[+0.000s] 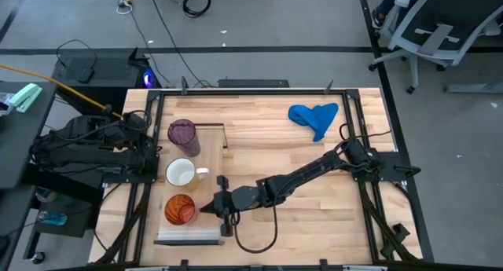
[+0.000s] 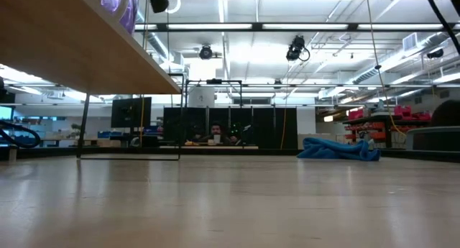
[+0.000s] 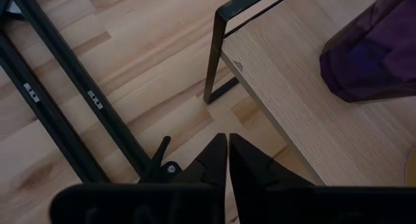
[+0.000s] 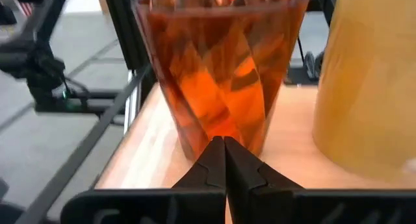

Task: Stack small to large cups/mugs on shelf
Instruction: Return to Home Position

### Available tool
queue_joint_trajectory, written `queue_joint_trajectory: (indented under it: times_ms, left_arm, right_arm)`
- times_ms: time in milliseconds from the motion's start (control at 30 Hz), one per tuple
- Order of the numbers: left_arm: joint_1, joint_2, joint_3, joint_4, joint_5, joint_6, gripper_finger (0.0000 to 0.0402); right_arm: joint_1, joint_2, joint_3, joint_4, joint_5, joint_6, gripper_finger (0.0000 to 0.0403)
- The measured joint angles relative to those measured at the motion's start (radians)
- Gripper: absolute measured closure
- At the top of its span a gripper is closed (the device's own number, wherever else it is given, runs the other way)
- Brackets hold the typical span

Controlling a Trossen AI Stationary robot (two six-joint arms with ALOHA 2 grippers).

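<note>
Three cups stand by their bases in a row on the shelf [image 1: 189, 233] along the table's left side: a purple tumbler [image 1: 182, 135] at the far end, a white mug [image 1: 182, 173] in the middle and an orange cup [image 1: 180, 209] nearest. My right gripper [image 1: 204, 209] is shut, and its tips stand at the orange cup's lower wall [image 4: 224, 130]. My left gripper [image 3: 227, 143] is shut and empty. It hangs over the table beside the shelf's dark-framed far end [image 3: 218, 62], near the purple tumbler [image 3: 377, 49]. My right gripper's shut fingertips [image 4: 214, 149] come nearly level from the table's right side, at the foot of the orange cup's wall. I cannot tell whether they touch it. The cup stands upright on the shelf.
A blue cloth [image 1: 314, 118] lies at the table's far right. The white mug's handle [image 1: 203, 173] points toward the table's right, just beyond my right gripper. The middle and near right of the tabletop [image 1: 314, 224] are bare wood. In the low view the shelf board [image 2: 72, 39] stands raised above the table.
</note>
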Motion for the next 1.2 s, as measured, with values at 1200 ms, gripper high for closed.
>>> queue_joint_trajectory:
  times_ms: [1200]
  left_arm:
    - [0.000,0.000,0.107,0.184,0.000,0.147,0.0387]
  right_arm:
    - [0.139,-0.609,-0.005,-0.837,0.218,0.192,0.0393]
